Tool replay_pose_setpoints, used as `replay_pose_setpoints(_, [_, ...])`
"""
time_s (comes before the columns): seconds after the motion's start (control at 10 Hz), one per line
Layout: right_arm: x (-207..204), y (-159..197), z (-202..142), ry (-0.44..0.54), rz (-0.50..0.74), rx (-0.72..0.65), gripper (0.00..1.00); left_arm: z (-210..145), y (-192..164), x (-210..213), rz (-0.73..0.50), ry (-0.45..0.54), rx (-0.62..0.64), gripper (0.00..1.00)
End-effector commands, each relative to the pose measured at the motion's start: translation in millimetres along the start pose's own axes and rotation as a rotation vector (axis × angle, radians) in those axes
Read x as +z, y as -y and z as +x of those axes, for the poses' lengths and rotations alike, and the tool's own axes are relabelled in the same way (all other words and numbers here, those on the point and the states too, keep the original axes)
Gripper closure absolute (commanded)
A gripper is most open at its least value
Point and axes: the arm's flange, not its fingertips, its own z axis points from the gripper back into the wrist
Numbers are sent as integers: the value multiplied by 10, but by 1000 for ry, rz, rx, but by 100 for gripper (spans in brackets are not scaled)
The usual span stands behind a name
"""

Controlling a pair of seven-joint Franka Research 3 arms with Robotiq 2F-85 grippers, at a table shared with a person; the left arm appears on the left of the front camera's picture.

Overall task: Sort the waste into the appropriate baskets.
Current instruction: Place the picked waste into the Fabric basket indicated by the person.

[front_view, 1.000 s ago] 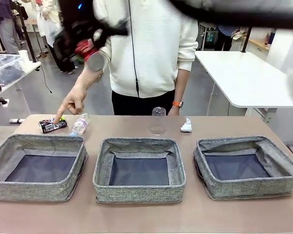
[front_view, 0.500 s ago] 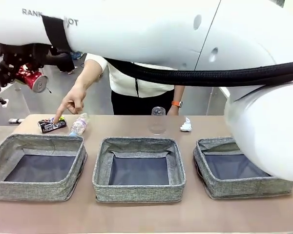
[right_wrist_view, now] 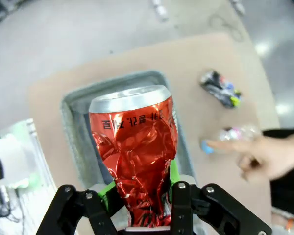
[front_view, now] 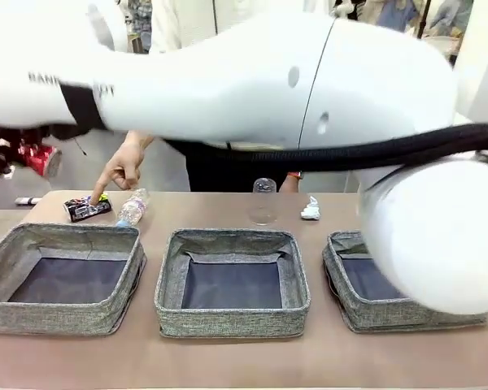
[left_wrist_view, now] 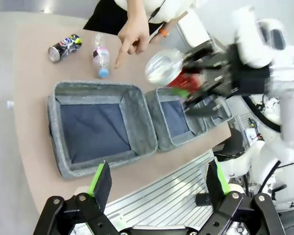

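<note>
1. Two robot hands were over the brown bench (front_view: 228,357). The right hand (right_wrist_view: 141,188) was closed narrowly on a crushed red aluminium can (right_wrist_view: 134,147), with its green pads on the crumpled lower half and the silver top pointing away from the wrist.
2. Directly below that hand and the can lay the left grey woven-fabric basket (front_view: 65,236), a low rectangular bin with a soft folded rim and dark lining.
3. Beyond the right hand, past that basket's far rim, a crushed dark can with multicolour print (front_view: 87,208) lay on the bench. A clear plastic bottle with a blue cap (front_view: 133,208) lay just beside it.
4. The person's hand (front_view: 124,171) reached down over those two, index finger stretched out. Whether the fingertip touched either one could not be told.
5. Farther from the right hand, a clear plastic cup (front_view: 263,201) stood behind the middle basket (front_view: 232,237). A crumpled white paper wad (front_view: 311,210) lay near the cup, behind the gap between the middle basket and the right basket (front_view: 350,244).
6. The left hand (left_wrist_view: 158,178) hung high above the bench's near edge, jaws wide and holding nothing. The baskets lay below and ahead of it, and the right hand with the red can was ahead of it.
</note>
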Motion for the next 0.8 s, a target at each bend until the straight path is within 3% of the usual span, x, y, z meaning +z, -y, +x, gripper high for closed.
replay_pose_setpoints(0.0, [-522, 50, -31, -52, 140, 89, 70, -13, 4, -48, 3, 11, -9, 0])
replay_pose_setpoints(0.2, [-821, -127, -167, -148, 200, 175, 70, -13, 4, -48, 3, 11, -9, 0])
replay_pose_setpoints(0.7, [-935, -95, -329, -216, 180, 134, 70, -13, 4, -48, 3, 11, -9, 0])
